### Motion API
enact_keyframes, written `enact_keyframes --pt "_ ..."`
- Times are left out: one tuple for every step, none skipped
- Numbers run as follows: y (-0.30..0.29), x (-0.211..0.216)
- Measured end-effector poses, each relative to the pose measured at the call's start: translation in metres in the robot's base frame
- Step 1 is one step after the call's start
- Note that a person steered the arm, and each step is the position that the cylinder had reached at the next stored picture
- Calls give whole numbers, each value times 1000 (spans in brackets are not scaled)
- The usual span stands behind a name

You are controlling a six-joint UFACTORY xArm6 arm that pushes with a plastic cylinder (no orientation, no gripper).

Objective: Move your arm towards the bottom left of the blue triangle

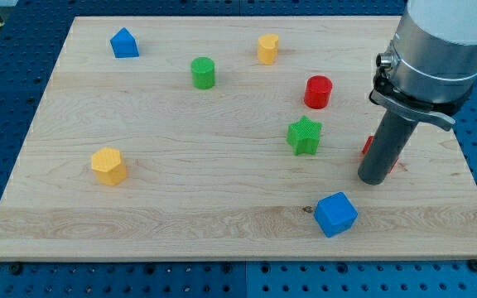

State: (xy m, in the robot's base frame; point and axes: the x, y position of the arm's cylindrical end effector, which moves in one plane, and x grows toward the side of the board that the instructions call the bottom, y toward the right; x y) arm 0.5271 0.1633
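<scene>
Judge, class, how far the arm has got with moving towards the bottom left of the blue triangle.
Done: nothing visible yet. In hand: my tip sits at the view's right, against a partly hidden red block and right of the green star. Left: nearly the whole board, since the blue triangle lies at the view's top left, with the green cylinder roughly en route.

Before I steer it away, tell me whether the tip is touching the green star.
Apart. The camera view shows bare wood between my tip and the green star, which sits toward the view's left of it.
</scene>
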Motion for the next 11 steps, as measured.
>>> enact_keyframes --pt "-19 -1" --pt "-43 -2" --pt "-44 -2" --pt "-64 -11" --pt "-85 -28" --pt "-108 -33" --pt "-139 -37" --pt "-171 -69" --pt "-209 -95" --pt "-246 -103" --pt "-291 -124"
